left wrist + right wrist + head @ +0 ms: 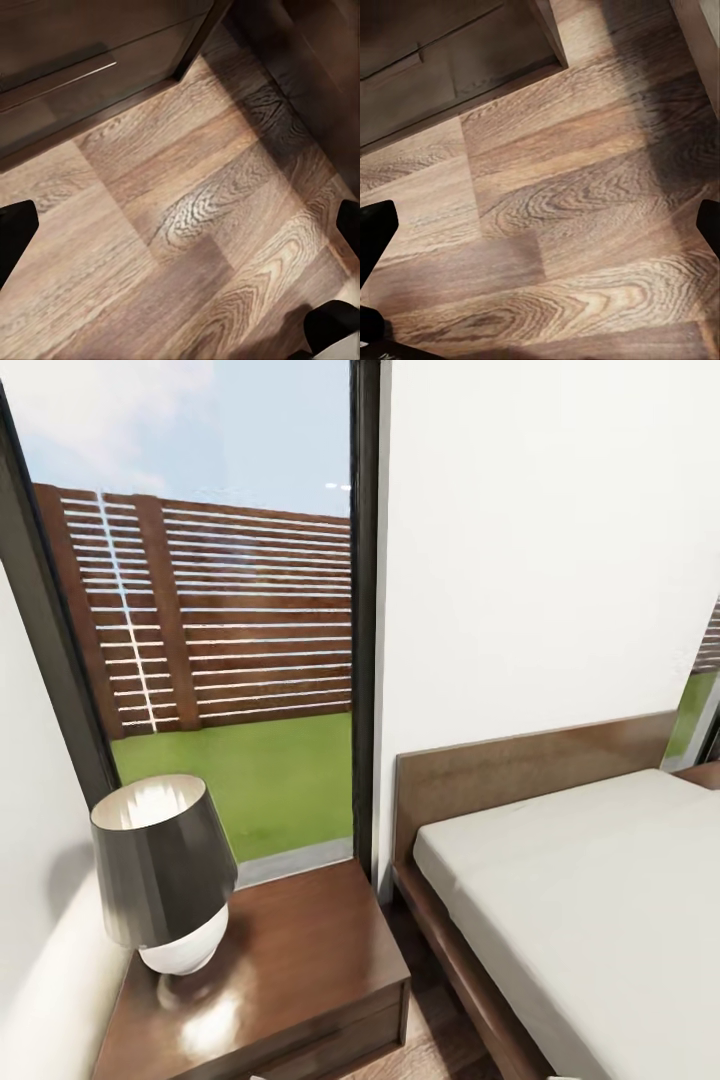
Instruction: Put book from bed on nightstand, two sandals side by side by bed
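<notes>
A: Head camera's on a nightstand, near left, a dark-shaded lamp on its glossy top; the bed lies just right.

B: And the grippers?

A: Left gripper and right gripper both spread wide, empty, over plank floor near the cabinet's drawers.

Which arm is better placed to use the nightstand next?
Left, marginally: the nightstand sits at the head view's left, the bed right. Both end effectors, left and right, hang open over floor.

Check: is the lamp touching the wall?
Cannot tell. In the head view the lamp on the nightstand overlaps the wall; no gap or contact shows.
</notes>
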